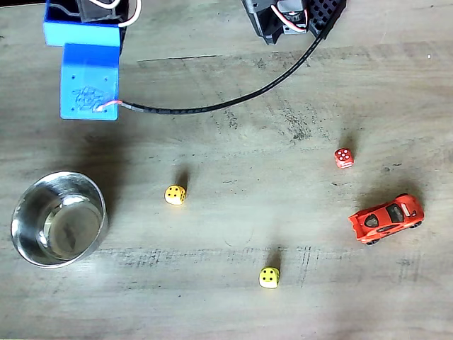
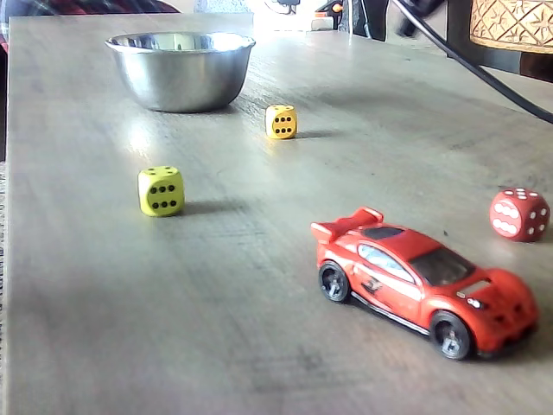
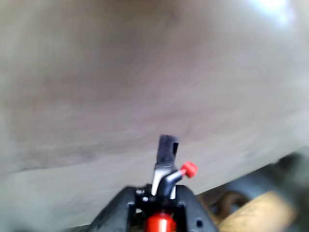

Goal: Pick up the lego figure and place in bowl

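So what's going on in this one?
A robot arm's hand appears to be clamped on the small black-and-red lego figure, held up off the wooden table in the wrist view. The steel bowl has nothing in it, so the drop is not yet done. Two yellow dice, a red die and a red toy car sit untouched on the table.

Shiny steel bowl [image 1: 58, 219] stood upright, empty, at far left of the surface. Black-and-red lego figure [image 3: 166, 166] was gripped, seen in wrist view.
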Robot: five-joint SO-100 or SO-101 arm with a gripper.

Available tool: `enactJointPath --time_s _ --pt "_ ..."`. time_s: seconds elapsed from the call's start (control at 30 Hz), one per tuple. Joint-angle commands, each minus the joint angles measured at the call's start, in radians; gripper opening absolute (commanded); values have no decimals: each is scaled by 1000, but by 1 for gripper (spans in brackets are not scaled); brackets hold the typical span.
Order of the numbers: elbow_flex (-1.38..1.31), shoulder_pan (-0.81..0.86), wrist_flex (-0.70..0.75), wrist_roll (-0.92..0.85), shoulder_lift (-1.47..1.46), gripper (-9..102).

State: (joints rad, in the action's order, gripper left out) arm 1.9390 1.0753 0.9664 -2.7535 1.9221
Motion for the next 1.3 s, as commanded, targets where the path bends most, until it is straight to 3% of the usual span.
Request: enactJointPath --time_s 0.0,0.3,0.83,1.27 --pt "-83 -58 -12 12 20 -1" --pt "-144 -206 -12 94 20 -1" --pt "-281 -416 -14 804 -46 -1" --pt "-718 -403 -14 946 -506 -1"
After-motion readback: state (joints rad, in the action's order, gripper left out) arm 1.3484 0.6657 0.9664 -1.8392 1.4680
